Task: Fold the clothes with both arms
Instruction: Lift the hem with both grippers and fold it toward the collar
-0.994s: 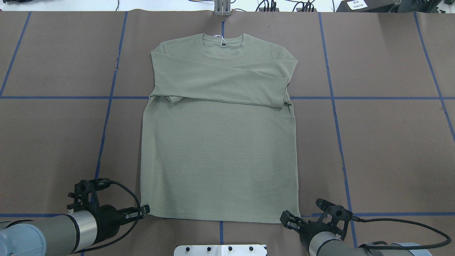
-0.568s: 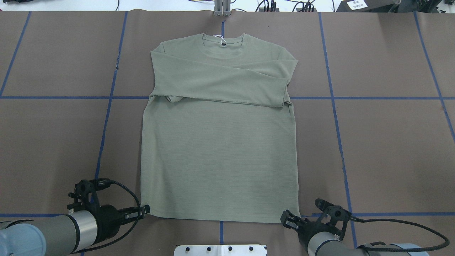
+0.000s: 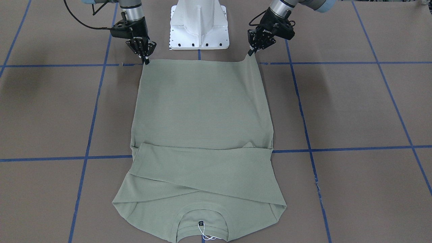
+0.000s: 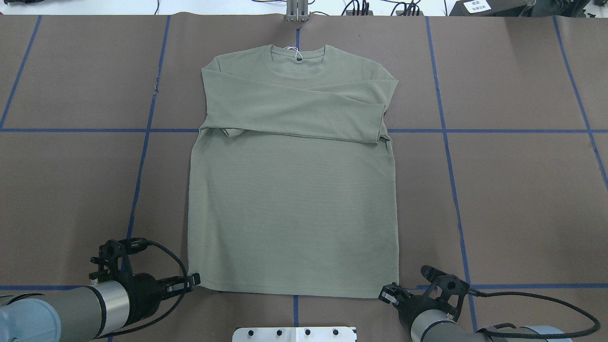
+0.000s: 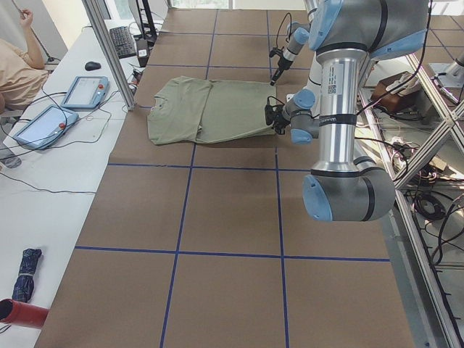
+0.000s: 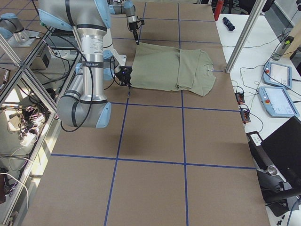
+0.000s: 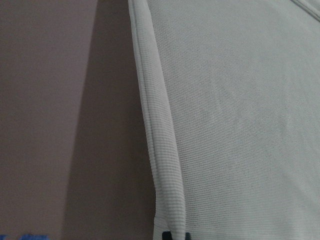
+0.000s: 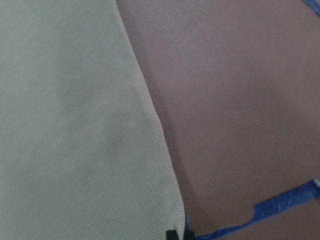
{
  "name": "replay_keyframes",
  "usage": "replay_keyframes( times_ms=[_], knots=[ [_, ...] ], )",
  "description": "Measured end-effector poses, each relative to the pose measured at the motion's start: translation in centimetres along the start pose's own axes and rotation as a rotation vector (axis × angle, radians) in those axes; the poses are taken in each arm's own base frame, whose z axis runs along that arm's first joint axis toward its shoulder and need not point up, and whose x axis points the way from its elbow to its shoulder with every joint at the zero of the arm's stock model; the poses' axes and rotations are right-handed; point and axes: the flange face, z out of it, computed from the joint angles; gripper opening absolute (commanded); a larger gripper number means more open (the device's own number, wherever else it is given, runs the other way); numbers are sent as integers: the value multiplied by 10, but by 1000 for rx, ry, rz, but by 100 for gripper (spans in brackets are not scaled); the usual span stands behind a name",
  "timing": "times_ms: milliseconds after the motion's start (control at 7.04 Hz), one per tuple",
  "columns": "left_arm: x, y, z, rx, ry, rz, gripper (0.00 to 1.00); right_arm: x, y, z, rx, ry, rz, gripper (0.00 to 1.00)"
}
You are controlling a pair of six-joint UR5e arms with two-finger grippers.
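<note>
Sage-green shirt point(image 4: 292, 209) is lying flat, sleeves already crossed over the chest. I am seeing left gripper clenching its near hem corner and right gripper closing on the other; the hem-to-collar fold is waiting to be done.

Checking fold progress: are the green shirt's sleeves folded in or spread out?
Folded in: both sleeves of the pale sage-green knit shirt lie crossed over its chest.

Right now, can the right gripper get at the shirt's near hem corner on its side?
Probably yes: the right gripper sits right at that corner of the shirt, low at the hem edge, with nothing in between.
</note>
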Motion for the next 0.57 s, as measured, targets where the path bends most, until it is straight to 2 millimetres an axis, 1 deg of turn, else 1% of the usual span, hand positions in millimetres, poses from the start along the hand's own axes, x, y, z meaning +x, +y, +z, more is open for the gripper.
replay_keyframes(
  times_ms=[142,284,426,568],
  knots=[
    [5,-1,-6,-5,13,-3,0,-8,-9,-16,2,1,-2,0],
    [18,-3,-26,-21,42,-9,0,-20,-24,-53,-8,20,-13,0],
    [39,-6,-61,-53,68,-15,0,-30,-40,-108,-50,47,-23,0],
    [68,-8,-111,-119,81,-16,0,-38,-59,-168,-107,70,-30,0]
  ],
)
